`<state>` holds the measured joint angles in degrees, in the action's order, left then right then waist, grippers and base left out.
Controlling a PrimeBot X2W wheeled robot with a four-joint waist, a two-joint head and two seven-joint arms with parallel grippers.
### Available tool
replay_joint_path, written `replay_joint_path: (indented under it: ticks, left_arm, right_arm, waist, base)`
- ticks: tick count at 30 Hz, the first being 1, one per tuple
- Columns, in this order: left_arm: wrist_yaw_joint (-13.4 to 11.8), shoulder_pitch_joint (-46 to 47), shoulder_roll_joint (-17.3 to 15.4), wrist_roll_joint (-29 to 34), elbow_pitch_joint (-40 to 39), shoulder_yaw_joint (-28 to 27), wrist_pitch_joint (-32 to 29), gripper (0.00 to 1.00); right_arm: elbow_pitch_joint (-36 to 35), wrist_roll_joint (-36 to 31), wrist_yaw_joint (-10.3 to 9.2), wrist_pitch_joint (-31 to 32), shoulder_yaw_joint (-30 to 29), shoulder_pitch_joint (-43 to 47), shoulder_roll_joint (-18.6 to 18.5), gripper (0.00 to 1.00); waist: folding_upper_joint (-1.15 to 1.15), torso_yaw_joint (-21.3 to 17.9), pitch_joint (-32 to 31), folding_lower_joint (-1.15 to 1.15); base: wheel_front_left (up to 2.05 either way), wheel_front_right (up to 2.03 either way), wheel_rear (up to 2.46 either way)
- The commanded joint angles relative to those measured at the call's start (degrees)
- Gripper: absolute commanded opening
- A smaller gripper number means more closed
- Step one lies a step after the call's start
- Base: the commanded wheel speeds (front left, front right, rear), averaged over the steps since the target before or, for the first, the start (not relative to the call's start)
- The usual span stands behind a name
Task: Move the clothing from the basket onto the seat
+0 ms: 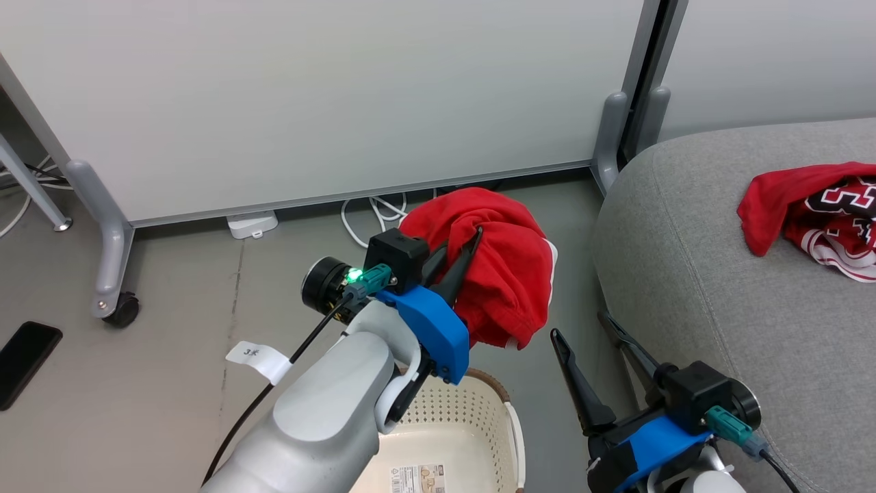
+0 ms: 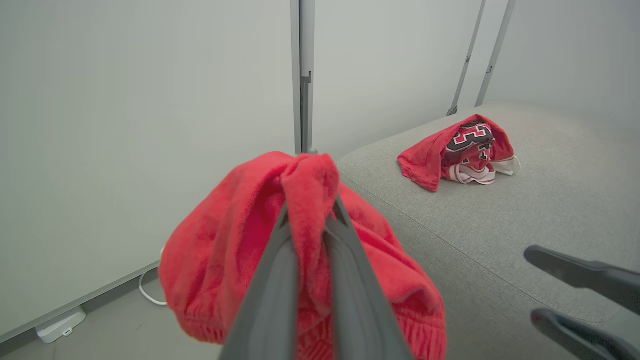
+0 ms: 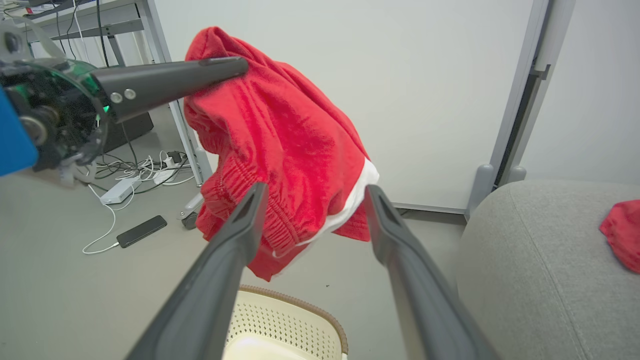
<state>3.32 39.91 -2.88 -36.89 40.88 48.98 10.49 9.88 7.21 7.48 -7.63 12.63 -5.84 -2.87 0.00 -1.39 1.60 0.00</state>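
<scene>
Over grey floor (image 1: 171, 287), before white partition (image 1: 308, 103): gripping shorts (image 1: 510, 274) in closed left hand (image 1: 469, 239), aloft above basket (image 1: 503, 397), short of seat (image 1: 718, 287), with jersey (image 1: 821, 205) lying on seat and right hand (image 1: 578, 325) open, empty. Probably light, soft, droopy; best pinched at bunched fold, as now.

Red shorts (image 1: 506, 274) hang (bunched) above the basket (image 1: 472, 411); jersey (image 1: 842, 205) lies crumpled on the seat (image 1: 718, 274).

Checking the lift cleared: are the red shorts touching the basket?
Apart. The head view shows bare floor between the shorts' lowest hem and the basket's rim; the left pincer holds them up.
</scene>
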Motion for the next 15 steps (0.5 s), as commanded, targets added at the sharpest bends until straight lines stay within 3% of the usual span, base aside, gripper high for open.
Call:
replay_joint_path:
  ticks: [1, 8, 15]
  left_arm:
    - [-0.37, 0.81, -0.03, -0.38, -0.19, 0.39, -0.1, 0.0]
    - [-0.84, 1.41, -0.03, -1.5, -0.32, 1.37, 0.28, 0.0]
    - [-1.04, 1.96, -0.03, -2.17, -0.22, 2.58, 0.79, 0.0]
  right_arm:
    - [0.06, 0.16, 0.03, 0.12, 0.23, 0.44, -0.03, 1.0]
    - [1.75, -0.61, 0.03, 0.74, 2.01, -1.16, -0.03, 1.0]
    - [7.92, -0.97, 0.03, -0.28, 4.9, -5.42, -0.03, 1.0]
  waist:
    - [0.0, -0.07, 0.06, 0.0]
    - [0.0, -0.12, 0.32, 0.0]
    - [0.0, -0.06, 0.28, 0.0]
  base:
    - [0.0, 0.0, 0.0]
    - [0.0, 0.0, 0.0]
    - [0.0, 0.0, 0.0]
